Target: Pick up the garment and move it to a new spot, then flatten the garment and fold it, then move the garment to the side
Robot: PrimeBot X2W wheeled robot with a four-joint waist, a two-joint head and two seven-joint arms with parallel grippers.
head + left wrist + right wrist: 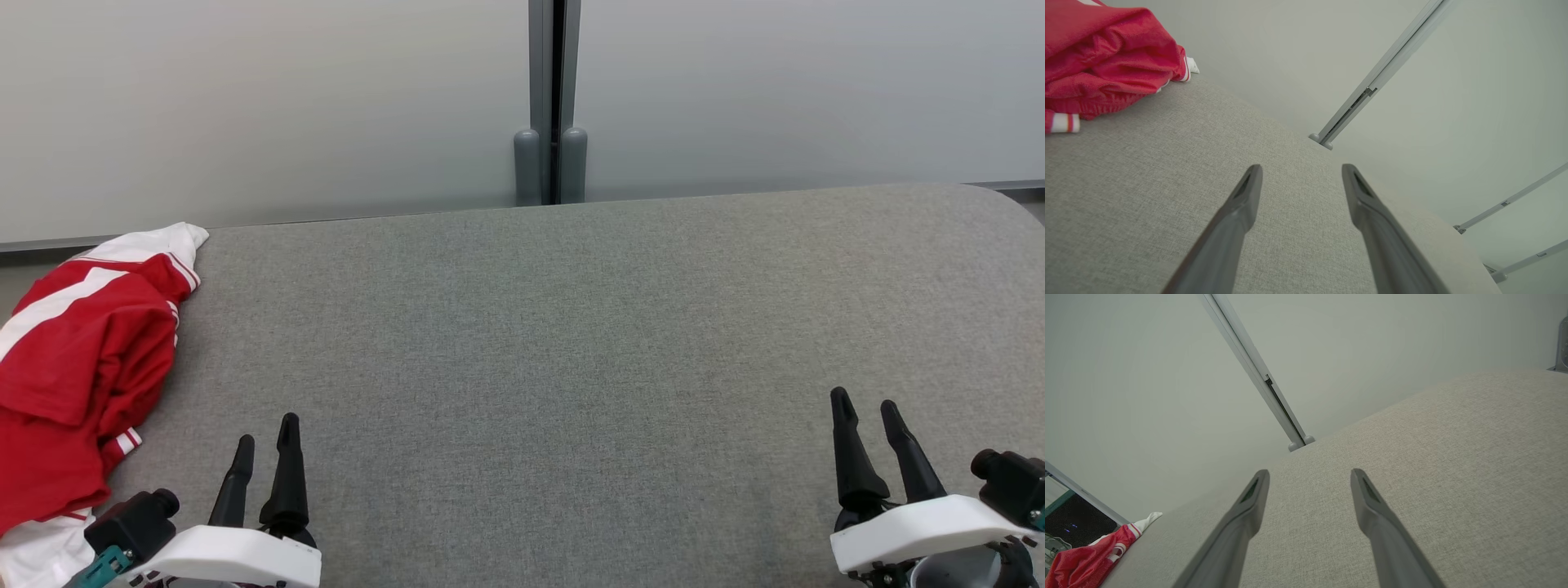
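Red and white soft cloth garment (pixel 82 359) lies in a bunched-up heap at the left edge of the table. It runs from the far left corner down toward the near side. Most of it is red, with white parts and thin red and white stripes along some edges. A white tip pokes out at its far end. It is all soft folds and bumps, not flat.

Under it is the big grey cloth-covered table (pixel 571 343). The top looks woven and a little rough, like a sofa. Its far right corner is round.

Behind the table stand pale smooth wall panels (pixel 245 106). A thin grey metal post (pixel 555 65) runs up between them. Two small round grey stubs (pixel 549 167) sit at the bottom of the post, right at the table's far edge.

The left gripper (pixel 267 431) is over the near left part of the table, near the low end of the garment but not touching it. Its two long dark pointy fingers are spread apart, and the left wrist view shows grey table between them.

The right gripper (pixel 864 400) is over the near right part of the table, well apart from the garment. Its fingers are spread apart too, with grey table between them. Each gripper has a smooth white shell at its base.
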